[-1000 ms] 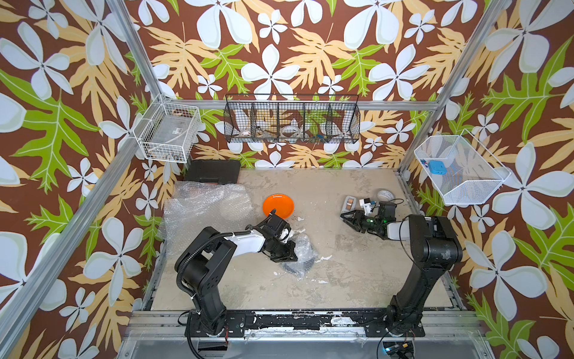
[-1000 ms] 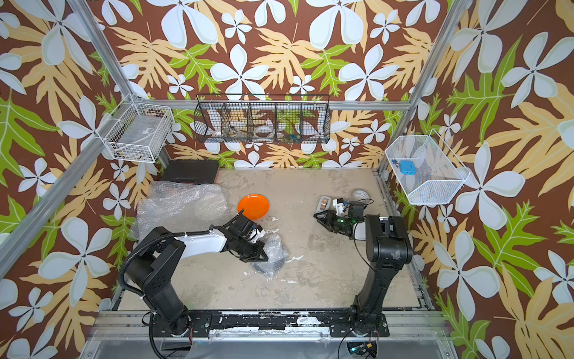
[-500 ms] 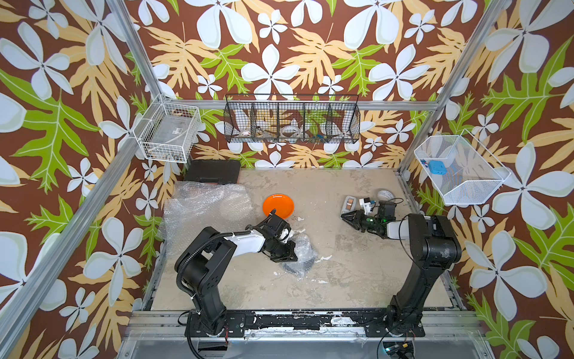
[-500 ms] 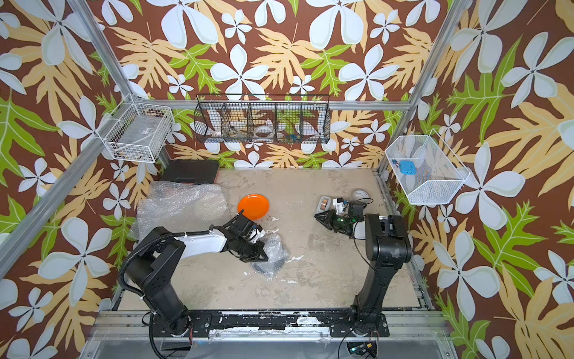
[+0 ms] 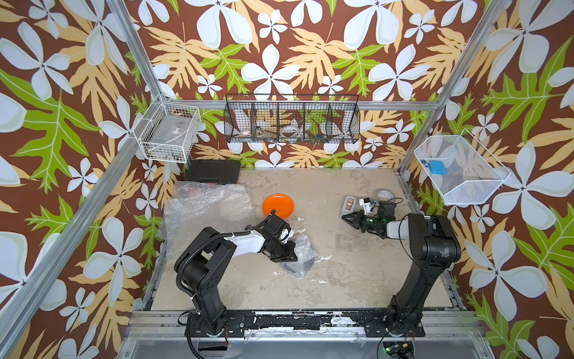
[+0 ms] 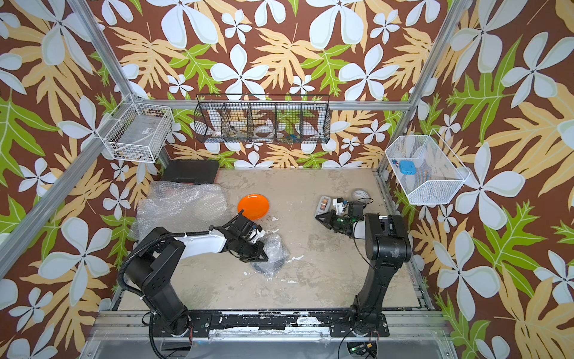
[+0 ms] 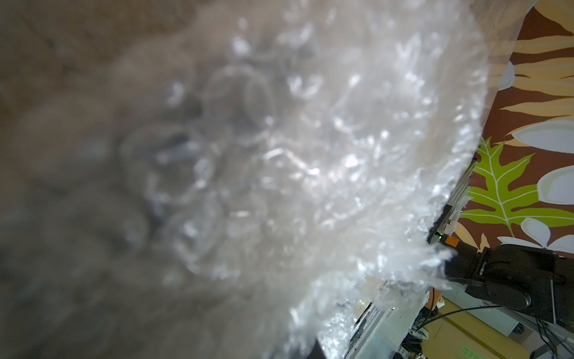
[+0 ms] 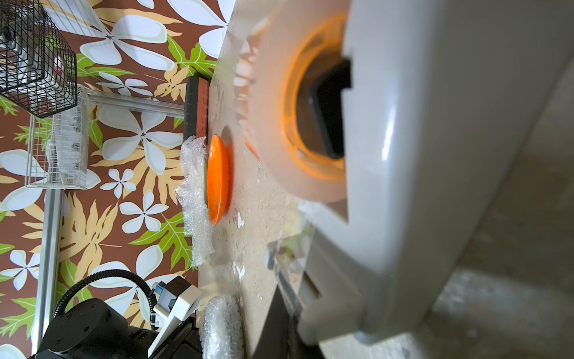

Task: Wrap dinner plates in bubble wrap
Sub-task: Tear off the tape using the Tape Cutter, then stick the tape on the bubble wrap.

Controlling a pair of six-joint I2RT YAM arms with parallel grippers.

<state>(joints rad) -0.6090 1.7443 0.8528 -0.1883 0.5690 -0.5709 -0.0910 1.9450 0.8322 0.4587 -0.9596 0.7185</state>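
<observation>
Clamping the crumpled bubble wrap (image 5: 307, 248), my left gripper (image 5: 293, 254) has its fingers pressed together; a black plate (image 5: 302, 266) shows through just past their tips, the orange plate (image 5: 278, 205) bare behind them. The left wrist view gives only blurred bubbles; both top views show it whole. My right gripper (image 5: 344, 217), half open a second ago, is now pinched closed beside the tape dispenser (image 5: 349, 203); gripping anything, I cannot tell.
</observation>
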